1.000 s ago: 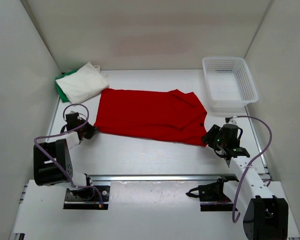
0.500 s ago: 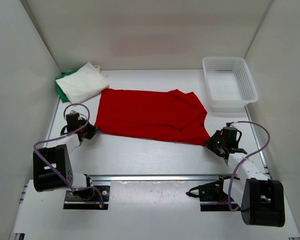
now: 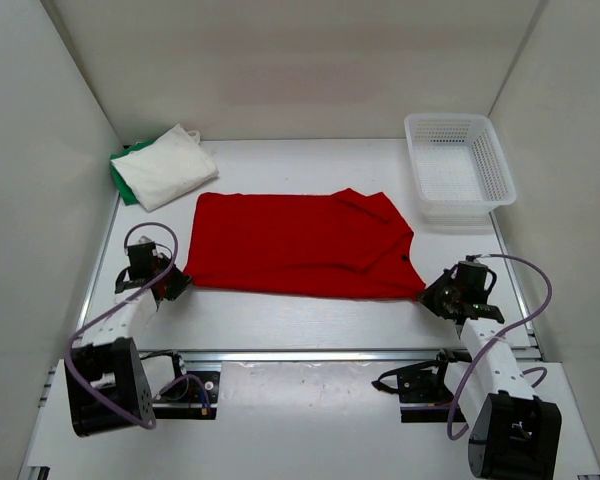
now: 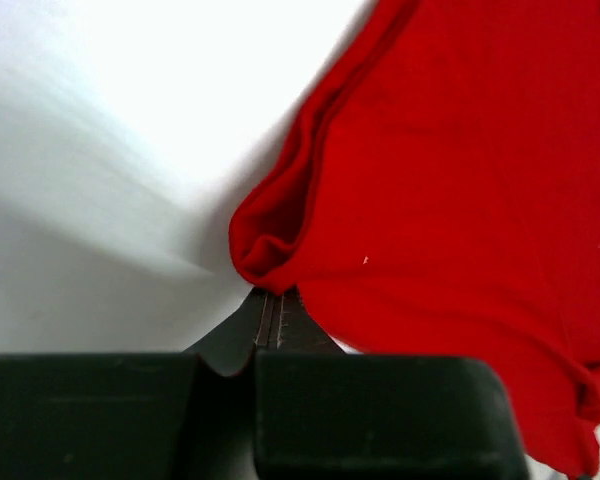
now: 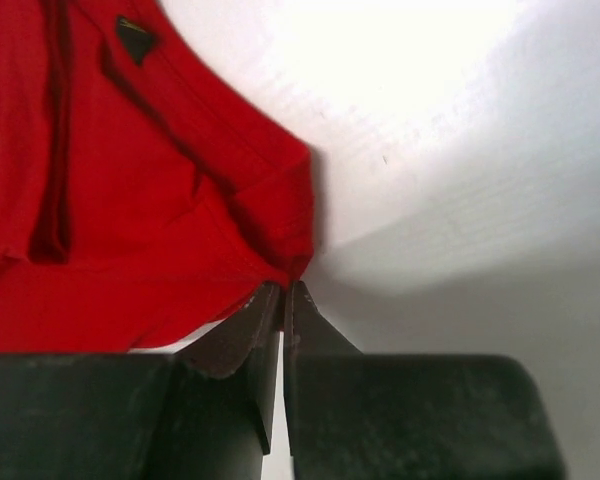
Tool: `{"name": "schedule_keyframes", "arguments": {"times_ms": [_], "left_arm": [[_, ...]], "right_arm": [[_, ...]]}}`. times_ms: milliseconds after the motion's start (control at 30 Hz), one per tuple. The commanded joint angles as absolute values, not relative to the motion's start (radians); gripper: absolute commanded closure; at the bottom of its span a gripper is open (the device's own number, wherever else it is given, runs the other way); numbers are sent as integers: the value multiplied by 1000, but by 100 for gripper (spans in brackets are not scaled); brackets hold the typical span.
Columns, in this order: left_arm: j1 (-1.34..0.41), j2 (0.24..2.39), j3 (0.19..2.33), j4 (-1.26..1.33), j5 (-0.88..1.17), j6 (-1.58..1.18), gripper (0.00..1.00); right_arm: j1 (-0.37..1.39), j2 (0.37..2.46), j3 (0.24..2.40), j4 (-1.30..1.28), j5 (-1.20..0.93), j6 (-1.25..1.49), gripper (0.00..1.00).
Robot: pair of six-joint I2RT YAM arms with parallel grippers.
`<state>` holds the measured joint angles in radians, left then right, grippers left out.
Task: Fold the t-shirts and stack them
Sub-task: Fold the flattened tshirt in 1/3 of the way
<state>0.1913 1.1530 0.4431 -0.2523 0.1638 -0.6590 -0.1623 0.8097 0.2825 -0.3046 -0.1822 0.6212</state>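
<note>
The red t-shirt (image 3: 300, 243) lies spread across the middle of the table. My left gripper (image 3: 177, 279) is shut on its near left corner; in the left wrist view the red cloth (image 4: 450, 180) bunches right at the closed tips (image 4: 276, 293). My right gripper (image 3: 427, 293) is shut on the near right corner, and the right wrist view shows the hem (image 5: 280, 240) pinched between the tips (image 5: 285, 287). The white t-shirt (image 3: 165, 166) lies folded at the back left on top of the green t-shirt (image 3: 121, 180), of which only an edge shows.
A white mesh basket (image 3: 458, 168) stands at the back right corner. White walls enclose the table on the left, right and back. A metal rail (image 3: 310, 354) runs along the near edge between the arm bases.
The right gripper has closed on the red shirt's near right corner. Both grippers have drawn toward the near edge, pulling the shirt's near edge straight and the shirt slightly nearer.
</note>
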Motion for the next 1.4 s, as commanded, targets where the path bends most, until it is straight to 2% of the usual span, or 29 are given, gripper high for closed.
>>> {"name": "schedule_keyframes", "arguments": {"times_ms": [0, 33, 67, 100, 133, 167, 200, 233, 267, 333, 367, 433, 467, 500, 533, 567, 600, 633, 700, 733, 800, 900, 1000, 1367], "left_arm": [[181, 1054, 433, -404, 81, -571, 100], [181, 1027, 419, -443, 89, -572, 100], [178, 1010, 398, -451, 109, -577, 100], [167, 984, 379, -453, 123, -589, 96], [149, 977, 383, -460, 142, -598, 82], [164, 980, 388, -466, 168, -606, 63], [179, 974, 397, -469, 193, -598, 39], [201, 973, 422, -479, 175, -592, 30], [199, 971, 440, -500, 151, -577, 15], [178, 966, 503, -524, 108, -560, 1], [164, 963, 543, -535, 95, -558, 1], [152, 959, 603, -523, 103, -546, 1], [129, 962, 618, -490, 115, -543, 1], [120, 968, 620, -477, 150, -535, 1], [88, 971, 623, -439, 191, -528, 1], [40, 988, 621, -383, 205, -529, 18], [-50, 999, 615, -344, 186, -541, 41], [-102, 1017, 621, -324, 161, -552, 48], [-294, 1058, 643, -278, 54, -572, 74], [-326, 1084, 650, -269, 32, -577, 78], [-383, 1140, 649, -201, 63, -598, 80], [-361, 1209, 589, -79, 171, -641, 78], [-370, 1247, 535, -12, 193, -670, 79], [-342, 1216, 417, 67, 203, -669, 80]], "right_arm": [[-154, 808, 319, -397, -195, 627, 100], [-140, 808, 322, -425, -195, 635, 100], [-134, 802, 333, -448, -199, 635, 97], [-124, 787, 345, -452, -207, 640, 91], [-126, 779, 351, -463, -210, 634, 74], [-126, 770, 363, -478, -201, 623, 60], [-121, 762, 400, -485, -196, 615, 53], [-115, 770, 437, -497, -186, 586, 50], [-117, 764, 457, -512, -172, 571, 46], [-83, 773, 549, -526, -141, 502, 45], [-69, 784, 572, -522, -144, 494, 46], [-7, 843, 618, -485, -159, 459, 57], [56, 859, 620, -447, -172, 472, 71], [84, 897, 612, -387, -176, 483, 90], [147, 944, 594, -358, -184, 503, 100], [194, 966, 594, -310, -176, 515, 100], [237, 1013, 583, -252, -166, 518, 100], [253, 1061, 571, -227, -173, 517, 99], [271, 1133, 591, -163, -189, 519, 100], [276, 1173, 591, -150, -187, 515, 99], [270, 1207, 584, -105, -192, 520, 100], [275, 1270, 577, -69, -199, 520, 100], [281, 1341, 584, -38, -218, 515, 100], [310, 1443, 627, -6, -239, 532, 100]]}}
